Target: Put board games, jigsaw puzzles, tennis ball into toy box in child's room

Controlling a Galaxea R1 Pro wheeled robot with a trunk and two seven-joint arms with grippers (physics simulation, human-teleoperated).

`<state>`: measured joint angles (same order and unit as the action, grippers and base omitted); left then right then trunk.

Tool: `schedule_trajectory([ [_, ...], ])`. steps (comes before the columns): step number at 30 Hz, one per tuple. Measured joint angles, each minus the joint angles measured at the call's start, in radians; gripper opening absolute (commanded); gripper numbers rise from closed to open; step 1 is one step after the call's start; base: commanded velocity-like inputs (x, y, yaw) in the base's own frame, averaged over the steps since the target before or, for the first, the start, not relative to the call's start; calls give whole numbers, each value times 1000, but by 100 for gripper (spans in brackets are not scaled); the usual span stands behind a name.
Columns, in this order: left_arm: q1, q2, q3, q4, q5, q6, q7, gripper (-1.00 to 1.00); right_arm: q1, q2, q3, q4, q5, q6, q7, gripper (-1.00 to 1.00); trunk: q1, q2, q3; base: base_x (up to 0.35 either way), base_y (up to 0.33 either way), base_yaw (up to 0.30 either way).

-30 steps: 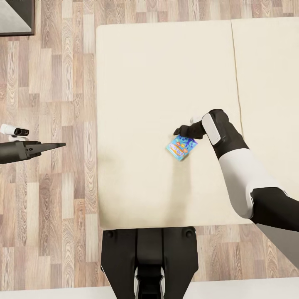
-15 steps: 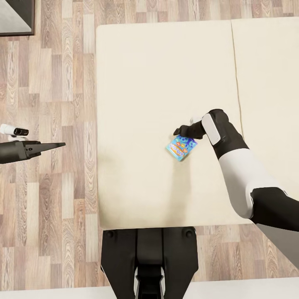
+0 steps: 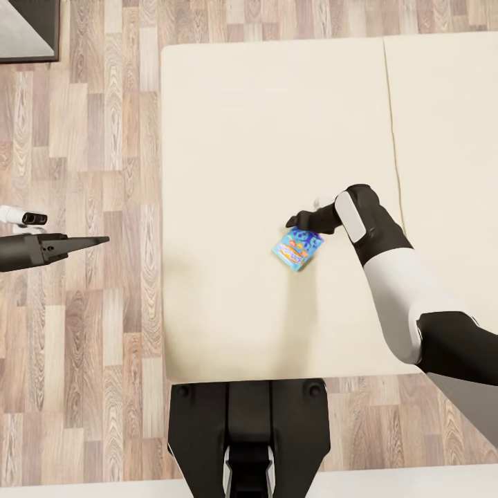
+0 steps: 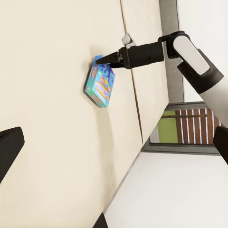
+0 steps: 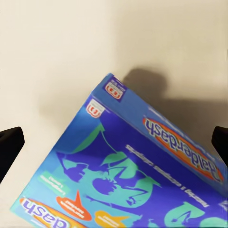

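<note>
A blue board game box (image 3: 298, 247) hangs tilted just above the cream bed (image 3: 235, 124), casting a shadow on it. My right gripper (image 3: 294, 223) is shut on the box's upper edge. The left wrist view shows the pinched box (image 4: 99, 85) dangling below the right gripper (image 4: 102, 59). Seen from the right wrist, the box (image 5: 133, 180) sits between dark fingertips (image 5: 8, 145). My left gripper (image 3: 104, 241) hovers over the wooden floor left of the bed, open and holding nothing. The table, toy box, puzzles and tennis ball are out of view.
Wood floor (image 3: 83, 138) runs along the bed's left side and in front of it. A dark-framed panel (image 3: 28, 31) sits at the far left corner. A seam (image 3: 391, 138) divides the bed. My base (image 3: 247, 429) stands against the bed's near edge.
The right gripper and the board game have edged slightly left. The view has shifted a little. The left arm has stayed put.
</note>
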<state>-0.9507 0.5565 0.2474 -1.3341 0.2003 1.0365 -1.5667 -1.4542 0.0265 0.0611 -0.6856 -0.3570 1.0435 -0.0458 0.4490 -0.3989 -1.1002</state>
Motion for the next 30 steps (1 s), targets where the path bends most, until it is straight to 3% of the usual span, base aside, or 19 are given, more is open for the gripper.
schedule_trajectory([
  [11, 0, 0, -1, 0, 0, 0, 0, 100, 1, 1, 0, 31, -15, -1, 2, 100, 0, 0, 8, 0, 0, 0],
  [18, 0, 0, -1, 0, 0, 0, 0, 100, 1, 15, 2, 29, 10, 1, 1, 100, 0, 0, 9, 0, 0, 0],
  [30, 0, 0, 0, 0, 0, 0, 0, 100, 1, 24, 1, 64, -7, 0, 8, 100, 0, 0, 17, 0, 0, 0],
])
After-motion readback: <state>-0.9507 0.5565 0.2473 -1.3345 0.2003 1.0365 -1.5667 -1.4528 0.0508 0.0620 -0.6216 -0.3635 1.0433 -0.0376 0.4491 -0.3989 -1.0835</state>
